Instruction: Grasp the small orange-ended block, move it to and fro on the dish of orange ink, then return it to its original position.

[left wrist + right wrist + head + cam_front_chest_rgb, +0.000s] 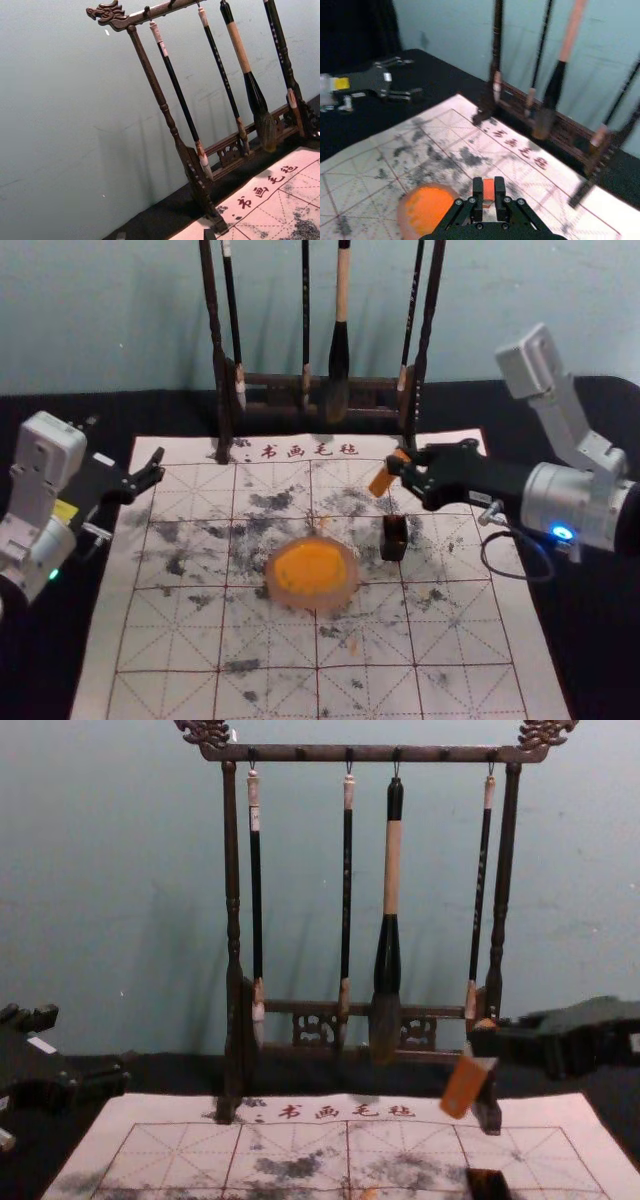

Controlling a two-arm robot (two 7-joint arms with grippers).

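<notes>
Held aloft over the beyond-right part of the gridded mat (pixel 465 642), the small orange-ended block (pixel 381 481) is gripped between the fingertips of the right gripper (pixel 402 470). As the chest view shows, the block slants, its orange end lowermost. The right wrist view shows the same grasp from behind, one dark finger on each side of the block. The dish (pixel 350 590), with its pale translucent rim, rests on the mat and carries a round pool of orange ink (pixel 309 566); relative to the block, it lies nearer the robot and to the left. A small dark box (pixel 394 537) stands on the mat between the dish and the right gripper's side, just beside the dish and apart from the block. The left gripper (pixel 157 468) is parked near the far left edge of the mat, its fingers spread apart. Behind the mat, a carved wooden rack (pixel 370 753) supports four hanging brushes, of which the thickest brush (pixel 390 950) has a light wooden handle section. Dark ink smudges mottle the mat's printed squares, and a row of red characters (pixel 310 451) marks its far border.
</notes>
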